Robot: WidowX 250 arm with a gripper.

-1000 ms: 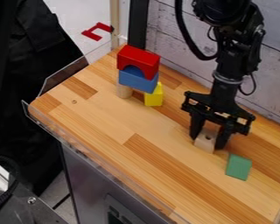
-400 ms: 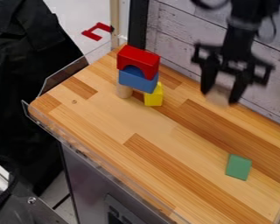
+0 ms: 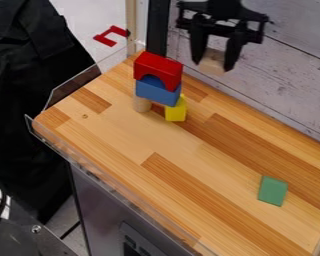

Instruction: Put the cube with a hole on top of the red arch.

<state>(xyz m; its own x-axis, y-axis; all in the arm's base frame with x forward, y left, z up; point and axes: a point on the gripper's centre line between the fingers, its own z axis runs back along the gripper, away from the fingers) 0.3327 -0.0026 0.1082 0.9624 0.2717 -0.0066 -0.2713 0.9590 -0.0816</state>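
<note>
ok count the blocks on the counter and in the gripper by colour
red: 1 (arch)
blue: 1 (block under the arch)
yellow: 1 (block)
green: 1 (block)
plain wood: 2 (cylinder, cube in the gripper)
total: 6

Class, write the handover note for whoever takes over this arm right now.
Hand: closed on the wooden cube, held in the air to the right of the stack in the picture.
Stack: red arch on the blue block, which rests on a wooden cylinder and a yellow block.
Done: cube picked up.
Left: bring it over the arch, lower, release, back away.
</note>
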